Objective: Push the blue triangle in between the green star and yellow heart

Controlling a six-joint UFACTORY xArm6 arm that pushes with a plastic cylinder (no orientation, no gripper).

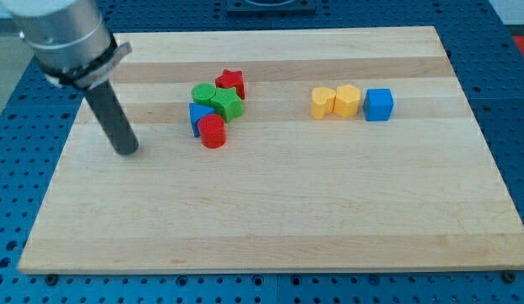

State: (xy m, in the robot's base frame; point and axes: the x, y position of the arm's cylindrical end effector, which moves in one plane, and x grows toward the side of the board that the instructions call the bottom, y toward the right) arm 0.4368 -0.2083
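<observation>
The blue triangle (197,116) sits in a tight cluster left of the board's centre, partly hidden behind a red cylinder (213,132). The green star (228,104) touches it on the right. The yellow heart (322,102) lies well to the right, apart from the cluster. My tip (126,149) rests on the board to the left of the cluster, about a block's length or more away from the blue triangle, touching no block.
A green cylinder (203,92) and a red star (231,82) sit at the cluster's top. A yellow hexagon block (348,100) and a blue cube (379,105) stand right of the heart. The wooden board (270,219) lies on a blue perforated table.
</observation>
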